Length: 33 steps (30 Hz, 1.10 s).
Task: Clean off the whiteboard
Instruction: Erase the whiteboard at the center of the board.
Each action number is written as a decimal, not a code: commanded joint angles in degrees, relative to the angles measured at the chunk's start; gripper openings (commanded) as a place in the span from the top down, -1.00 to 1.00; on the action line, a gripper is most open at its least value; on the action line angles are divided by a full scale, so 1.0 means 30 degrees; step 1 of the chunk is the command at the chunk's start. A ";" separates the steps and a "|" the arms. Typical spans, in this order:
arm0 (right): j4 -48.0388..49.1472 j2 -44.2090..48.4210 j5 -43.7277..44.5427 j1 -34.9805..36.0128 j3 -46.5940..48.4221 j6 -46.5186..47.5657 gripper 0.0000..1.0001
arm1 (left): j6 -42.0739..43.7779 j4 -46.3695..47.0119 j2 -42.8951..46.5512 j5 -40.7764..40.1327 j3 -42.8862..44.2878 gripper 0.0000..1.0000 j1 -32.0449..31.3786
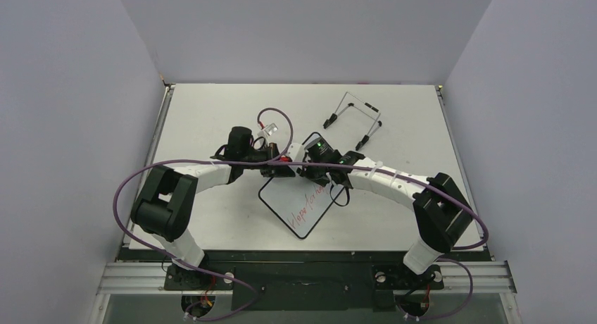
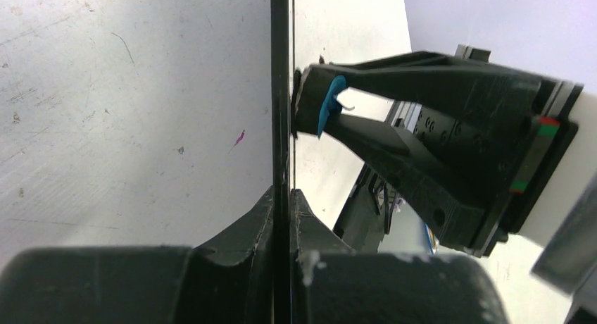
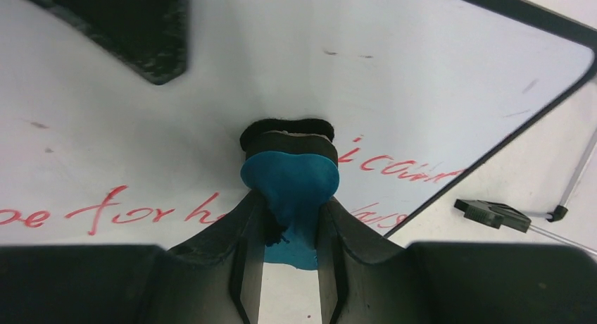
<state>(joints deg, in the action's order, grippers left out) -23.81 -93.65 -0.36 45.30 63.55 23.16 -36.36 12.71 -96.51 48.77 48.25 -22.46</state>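
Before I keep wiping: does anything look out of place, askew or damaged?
Nothing looks spilled or damaged. The small black-rimmed whiteboard lies skewed to the table edges, apart from the thin wire easel stand, which holds nothing. That fits the job: the left gripper clamps its rim and the right gripper presses the blue eraser on its face.

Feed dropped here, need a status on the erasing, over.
Left pincer shut on whiteboard edge. Right pincer shut on blue eraser, pad on board. Red writing unwiped. Easel apart.
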 commanded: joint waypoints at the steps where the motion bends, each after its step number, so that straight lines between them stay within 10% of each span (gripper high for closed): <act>1: 0.1697 -0.0375 0.2058 -0.0788 0.0578 -0.1206 1.00 | -0.0024 0.1479 0.0222 0.1111 0.0433 1.00 -0.0298; 16: 0.0667 0.0018 -0.0696 0.1348 0.0557 0.0152 1.00 | -0.0068 0.1344 0.0345 0.0961 0.0382 1.00 -0.0366; 26: 0.2472 -0.0675 0.3064 -0.1044 0.0455 -0.2026 1.00 | 0.0016 0.1293 0.0433 0.0983 0.0367 1.00 -0.0366; 33: -0.1890 -0.0743 -0.3512 0.0589 0.1201 0.2339 1.00 | -0.0009 0.1286 0.0401 0.1020 0.0418 1.00 -0.0366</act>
<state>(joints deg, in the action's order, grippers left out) -21.71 -94.63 2.83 42.96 64.36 21.76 -36.77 12.73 -96.51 48.36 48.25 -22.94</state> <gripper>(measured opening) 0.241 0.032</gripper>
